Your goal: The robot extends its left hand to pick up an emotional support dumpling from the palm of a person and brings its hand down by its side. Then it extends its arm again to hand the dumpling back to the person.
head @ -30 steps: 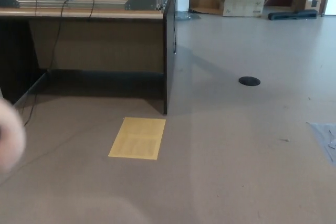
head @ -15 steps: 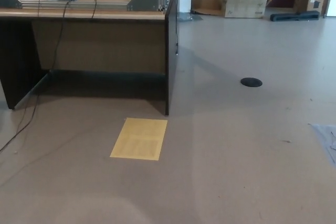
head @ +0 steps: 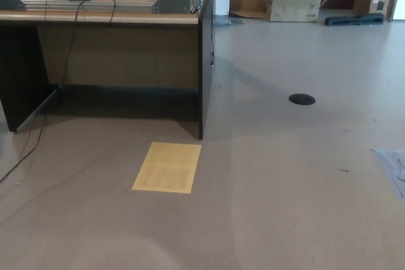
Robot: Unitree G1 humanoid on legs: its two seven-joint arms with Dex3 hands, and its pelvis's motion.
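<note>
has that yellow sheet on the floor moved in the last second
No. The yellow sheet lies in the same spot off the desk's front corner; the slight shift in the picture is the camera moving.

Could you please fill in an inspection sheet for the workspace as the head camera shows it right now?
Surface: grey floor; yellow sheet lying flat near the desk.
Job's things: nothing seen; no dumpling, no person in view.
Clutter: black disc on the floor; pale sheet at the right edge.
Hands: nothing seen.
Cables: dark cable trailing from the desk to the floor.
Surroundings: cardboard box at the far wall.
</note>
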